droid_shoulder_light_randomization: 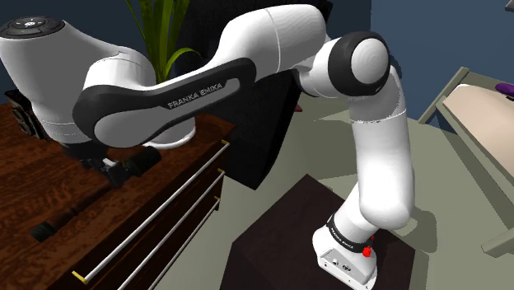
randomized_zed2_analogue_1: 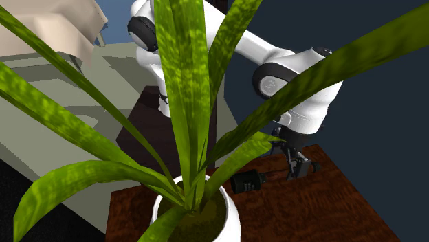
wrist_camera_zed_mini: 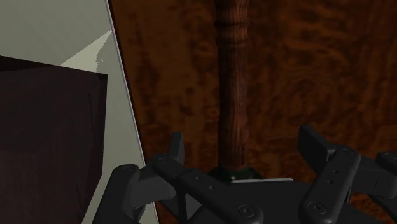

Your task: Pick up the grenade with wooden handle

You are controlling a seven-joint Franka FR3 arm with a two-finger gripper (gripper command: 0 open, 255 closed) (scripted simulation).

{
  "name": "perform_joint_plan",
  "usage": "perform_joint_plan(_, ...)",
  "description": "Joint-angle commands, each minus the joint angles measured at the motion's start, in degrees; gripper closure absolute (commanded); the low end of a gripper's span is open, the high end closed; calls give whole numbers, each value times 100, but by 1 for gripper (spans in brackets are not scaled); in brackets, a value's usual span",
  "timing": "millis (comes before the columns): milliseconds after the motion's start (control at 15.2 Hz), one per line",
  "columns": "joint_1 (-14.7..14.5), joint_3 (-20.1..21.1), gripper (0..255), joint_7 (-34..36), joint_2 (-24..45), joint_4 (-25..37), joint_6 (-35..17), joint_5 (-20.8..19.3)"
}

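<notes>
The grenade lies flat on the reddish-brown wooden dresser top (wrist_camera_zed_mini: 299,76). Its turned wooden handle (wrist_camera_zed_mini: 232,83) runs straight away from my gripper (wrist_camera_zed_mini: 245,149), and a dark green head end (wrist_camera_zed_mini: 234,172) shows low between the fingers. The black fingers (wrist_camera_zed_mini: 175,149) stand wide apart on either side of the handle, not touching it. In the second exterior view the gripper (randomized_zed2_analogue_1: 300,165) hovers just over the dresser top (randomized_zed2_analogue_1: 302,213), with the grenade's dark head (randomized_zed2_analogue_1: 246,181) to its left behind the leaves. In the shoulder view the gripper (droid_shoulder_light_randomization: 123,163) hangs under the forearm, over the dresser (droid_shoulder_light_randomization: 49,181).
A white pot (randomized_zed2_analogue_1: 227,213) with long green leaves (randomized_zed2_analogue_1: 182,89) stands on the dresser close to the gripper. The dresser's edge (wrist_camera_zed_mini: 124,95) runs near the grenade, and past it are the dark stand (droid_shoulder_light_randomization: 272,239) and the floor. Metal drawer rails (droid_shoulder_light_randomization: 165,206) line the dresser front. Cream furniture (droid_shoulder_light_randomization: 486,107) stands further off.
</notes>
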State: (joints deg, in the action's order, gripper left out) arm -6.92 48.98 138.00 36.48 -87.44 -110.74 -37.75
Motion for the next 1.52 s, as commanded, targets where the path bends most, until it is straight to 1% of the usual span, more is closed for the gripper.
perform_joint_plan(0, -72, -81, 0, 80, 121, 62, -48, -73)
perform_joint_plan(330, -105, -195, 0, 209, 291, -107, -338, -231)
perform_joint_plan(462, -105, -195, 0, 209, 291, -108, -338, -231)
perform_joint_plan(528, -106, -192, 255, 212, 287, -110, -337, -229)
perform_joint_plan(1122, -105, -194, 255, 209, 291, -107, -338, -231)
perform_joint_plan(1452, -74, -92, 255, 93, 138, 43, -79, -89)
